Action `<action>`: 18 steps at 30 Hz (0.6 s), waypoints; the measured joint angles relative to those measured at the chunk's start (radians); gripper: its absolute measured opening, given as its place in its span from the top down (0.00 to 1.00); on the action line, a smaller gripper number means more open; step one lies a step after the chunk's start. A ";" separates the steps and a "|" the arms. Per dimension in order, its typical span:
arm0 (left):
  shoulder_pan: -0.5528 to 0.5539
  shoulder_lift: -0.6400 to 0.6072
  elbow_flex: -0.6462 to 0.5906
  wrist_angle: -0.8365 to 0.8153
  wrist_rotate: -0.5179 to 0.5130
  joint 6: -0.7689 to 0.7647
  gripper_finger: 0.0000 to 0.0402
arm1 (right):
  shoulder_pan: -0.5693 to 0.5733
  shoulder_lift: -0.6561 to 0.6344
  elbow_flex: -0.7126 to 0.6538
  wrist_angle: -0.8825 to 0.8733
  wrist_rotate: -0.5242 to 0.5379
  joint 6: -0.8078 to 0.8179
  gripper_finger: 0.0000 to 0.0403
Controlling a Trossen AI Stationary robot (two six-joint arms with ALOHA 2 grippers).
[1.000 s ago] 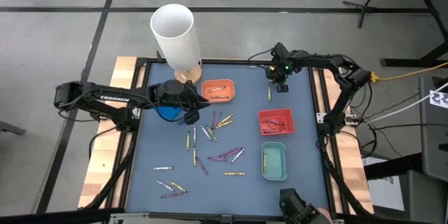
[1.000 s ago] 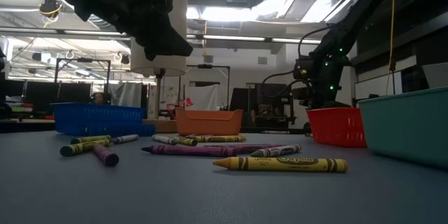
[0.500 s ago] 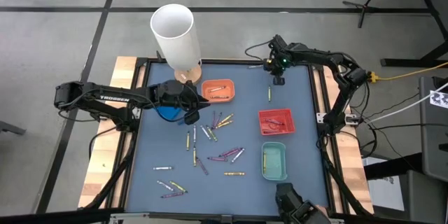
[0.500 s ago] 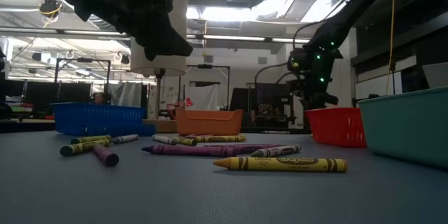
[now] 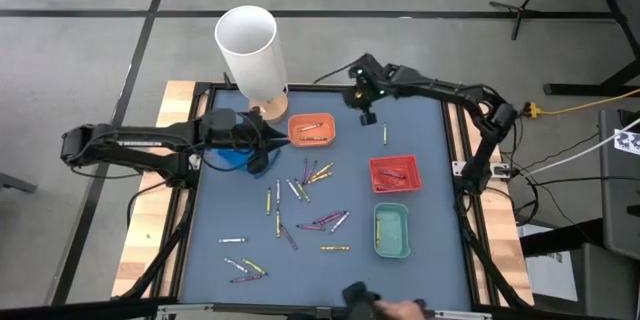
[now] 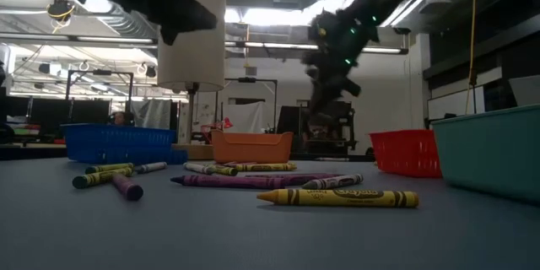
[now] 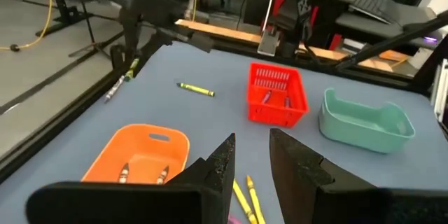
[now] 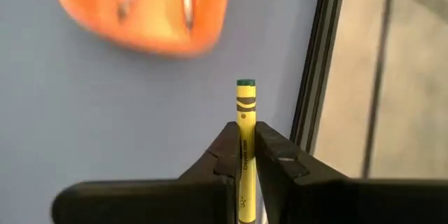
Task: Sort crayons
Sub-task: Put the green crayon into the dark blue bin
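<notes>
Crayons: one yellow crayon (image 8: 245, 140) is sitting pinched between the right gripper (image 8: 243, 155) fingers, tip sticking out past them. That gripper (image 5: 366, 110) is hovering over the table's far edge, near the orange tray (image 5: 311, 129). Left gripper (image 7: 250, 155) fingers are parted with nothing between them; it is hanging over the blue tray (image 5: 236, 156), just beside the orange one.

Counts:
- Orange tray is holding two crayons (image 7: 142, 173).
- Red tray (image 5: 394, 174) is holding two (image 7: 276, 99) as well.
- Teal tray (image 5: 391, 230) is holding one yellowish crayon (image 5: 379, 229).
- One yellow crayon (image 5: 384, 135) is lying alone on the mat between the orange and red trays.
- Roughly twenty loose crayons (image 5: 300, 192) are scattered mid-mat and toward the near-left corner; exact count is hard to tell.
- Four trays in total: blue, orange, red, teal.

White tube (image 5: 250, 50) is standing on the table's far edge behind the left arm.
</notes>
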 joint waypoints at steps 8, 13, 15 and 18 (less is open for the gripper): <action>-0.033 -0.079 0.000 -0.097 0.000 -0.003 0.82 | 0.171 0.020 0.013 0.366 -0.008 0.000 0.92; -0.059 -0.098 0.000 -0.103 0.001 -0.002 0.82 | 0.244 0.087 0.013 0.629 -0.009 -0.004 0.92; -0.067 -0.102 0.000 -0.102 0.001 -0.002 0.82 | 0.264 0.119 0.013 0.727 -0.009 -0.005 0.92; -0.076 -0.102 0.000 -0.102 0.000 -0.002 0.82 | 0.290 0.173 0.013 0.859 -0.009 -0.005 0.92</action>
